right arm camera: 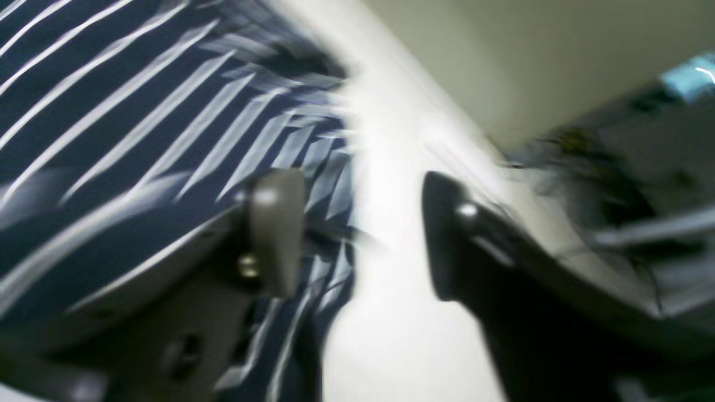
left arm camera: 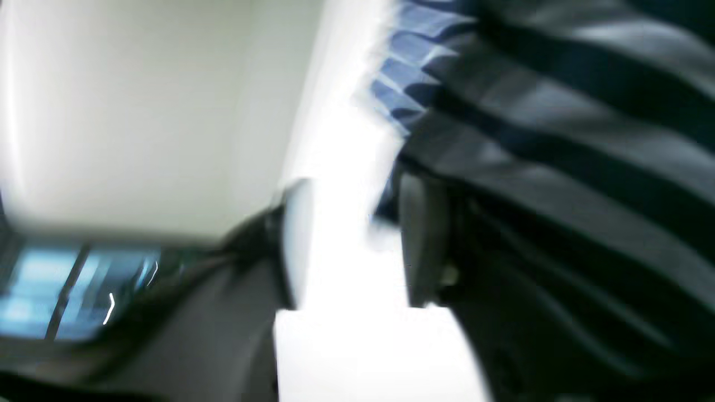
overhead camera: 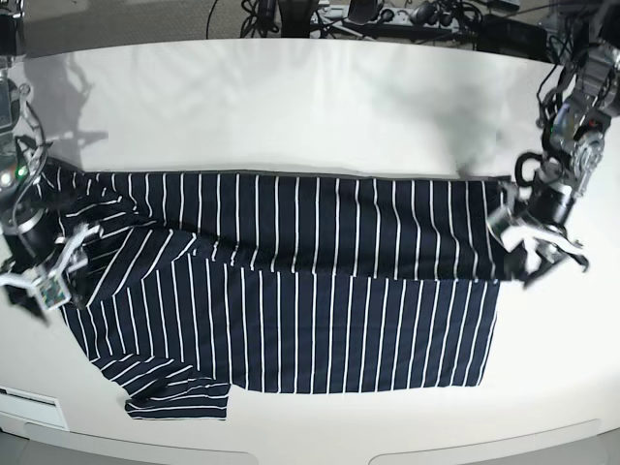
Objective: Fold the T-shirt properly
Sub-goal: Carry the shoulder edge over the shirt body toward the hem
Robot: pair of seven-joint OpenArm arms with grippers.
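A: Nearest us, the lower sleeve [overhead camera: 179, 395] of the T-shirt [overhead camera: 291, 291] lies folded near the front edge of the table [overhead camera: 291, 107], with the shirt partly folded over itself across the middle.

B: Our right gripper [overhead camera: 48, 266] is spread open over the hem end, holding nothing. Our left gripper [overhead camera: 538, 247] sits at the shoulder end; it looks open, though blur hides any contact.

A: We should pinch both far corners together and lift evenly, so the stripes stay parallel.
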